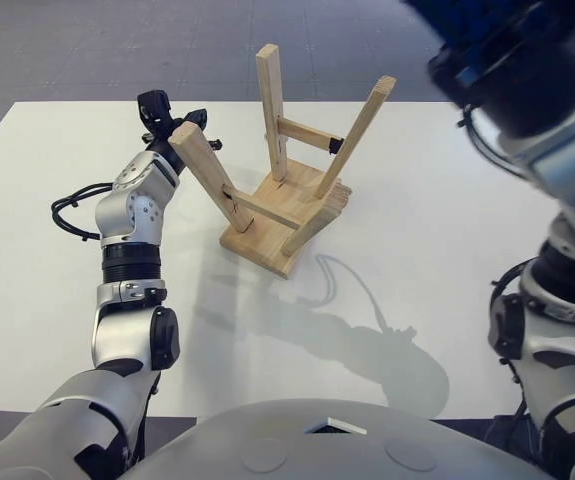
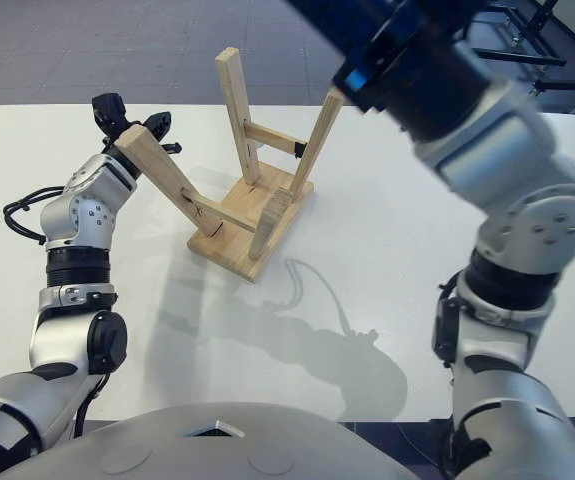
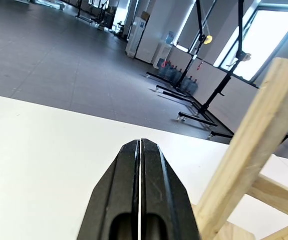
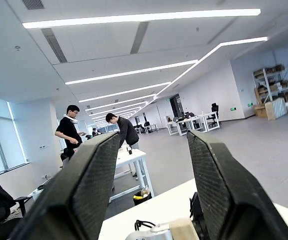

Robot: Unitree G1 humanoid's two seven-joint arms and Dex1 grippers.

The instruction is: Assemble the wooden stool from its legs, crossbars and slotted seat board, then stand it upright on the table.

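The wooden stool (image 1: pixel 285 205) lies upside down and tilted on the white table (image 1: pixel 437 210). Its slotted seat board (image 1: pixel 265 243) rests on the tabletop, and its legs, joined by crossbars, point up. My left gripper (image 1: pixel 154 104) is at the upper end of the stool's left leg (image 1: pixel 207 170). Its fingers (image 3: pixel 156 200) are shut together, with nothing between them. The leg (image 3: pixel 249 150) stands right beside them. My right gripper (image 4: pixel 154 150) is raised high over the table's right side. It is open and holds nothing.
A black cable (image 1: pixel 71 208) loops beside my left forearm. Bare tabletop lies in front of the stool and to its right. Beyond the table's far edge is grey floor (image 1: pixel 117 40).
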